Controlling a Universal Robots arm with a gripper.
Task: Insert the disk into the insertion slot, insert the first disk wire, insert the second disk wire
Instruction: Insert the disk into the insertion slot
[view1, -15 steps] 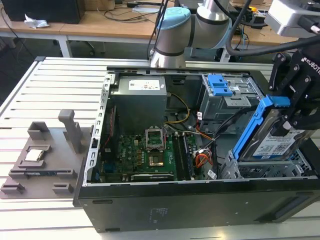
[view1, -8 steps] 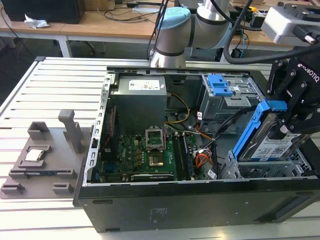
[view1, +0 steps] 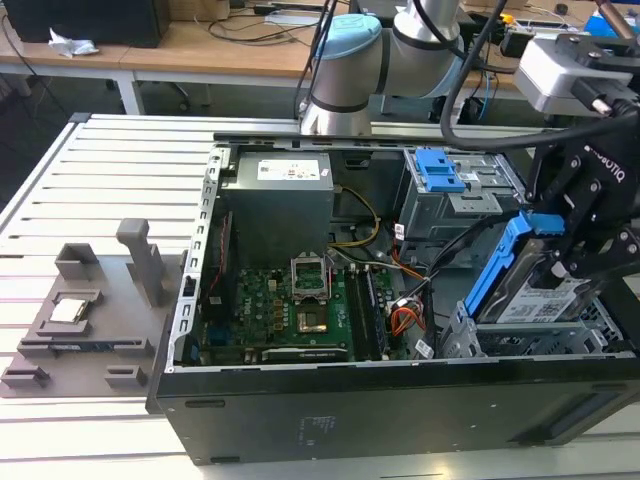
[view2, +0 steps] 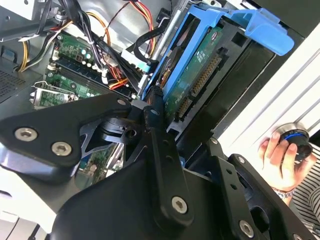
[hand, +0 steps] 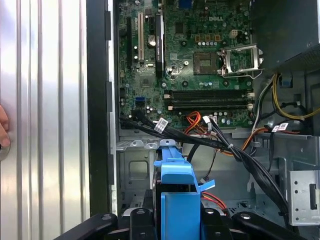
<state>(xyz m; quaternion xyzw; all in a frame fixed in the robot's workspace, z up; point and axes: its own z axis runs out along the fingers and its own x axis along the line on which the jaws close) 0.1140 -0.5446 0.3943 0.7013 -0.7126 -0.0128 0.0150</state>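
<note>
The arm (view1: 350, 70) rises behind the open computer case (view1: 330, 420) and reaches over its back wall toward the exterior view's right. There the black gripper (view1: 572, 250) hangs above the case's near right corner, tipped downward. Its fingers (hand: 136, 220) are clamped on the disk (view1: 545, 300), 1 on each side of the blue caddy, as the first wrist view shows.

The disk is tilted, with its label facing the exterior camera and the caddy's blue end uppermost. Its lower end sits at the top of the insertion slot (view1: 462, 338), the silver perforated cage in that corner. I cannot tell how far in it has gone. In the second wrist view the disk's green circuit-board underside (view2: 197, 70) faces the camera.

Behind the cage stands the grey metal bay (view1: 470, 205) with a blue latch (view1: 437, 170). A bundle of black cables (hand: 240, 155) runs loose across the case floor near the motherboard (view1: 290, 310). The power supply (view1: 280, 195) sits at the back.

The case lies on its side on a slatted aluminium tabletop (view1: 110, 180). On the exterior view's left, right beside the case, is a grey fixture (view1: 90, 340) holding a small square chip (view1: 68, 310).

A person's hand (view2: 277, 157) grips a black and blue knob (view2: 296, 137) on the tabletop. Wooden benches (view1: 200, 45) strewn with cables line the room behind.
</note>
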